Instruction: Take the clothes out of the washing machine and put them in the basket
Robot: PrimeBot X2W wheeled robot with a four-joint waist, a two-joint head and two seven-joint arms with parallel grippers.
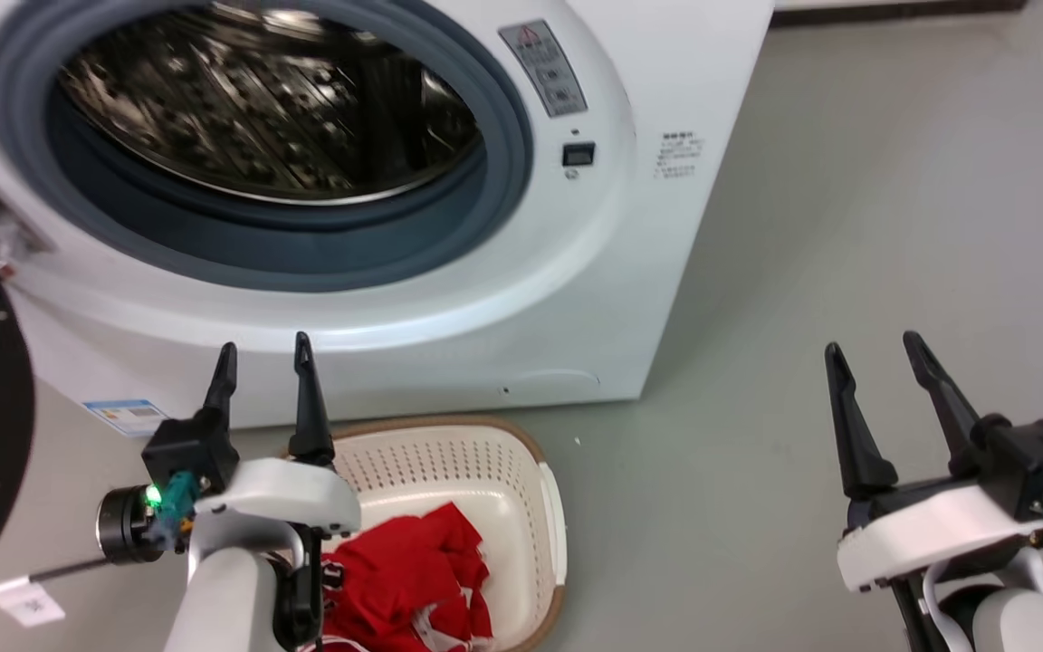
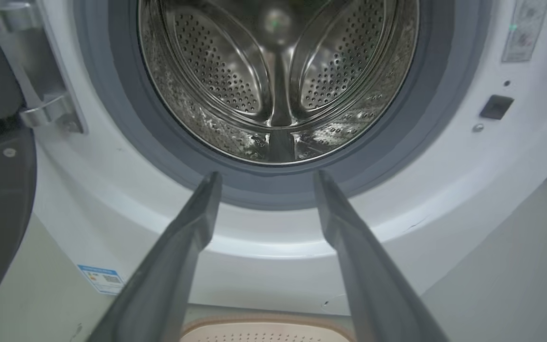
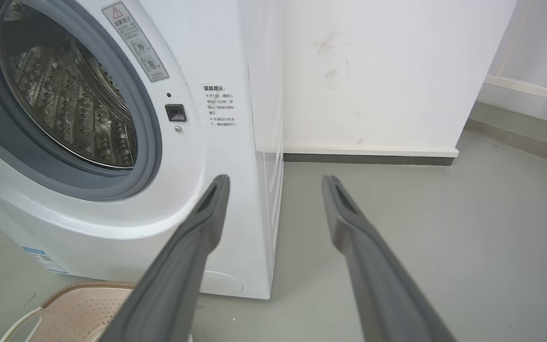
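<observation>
As the drum (image 2: 235, 80) of the washing machine (image 1: 594, 308) ahead of the left jaws looks bare, the unloading seems finished. The left jaws stand apart, holding nothing. Just below and right of them the clothes (image 1: 404, 570), a crumpled red heap with white trim, lie in the basket (image 1: 503, 471). The right jaws, well apart over the floor (image 1: 847, 226), gape empty too. What is likely left is a check of the drum's hidden near bottom.

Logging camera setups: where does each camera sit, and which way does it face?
Head view: on the head, facing down at washing machine and clothes in basket; left gripper and right gripper open.
Left wrist view: on left wrist, straight into the drum; own fingers.
Right wrist view: on right wrist, toward machine's right corner, floor, wall; own fingers.
Shared: all three show the porthole and basket.
</observation>
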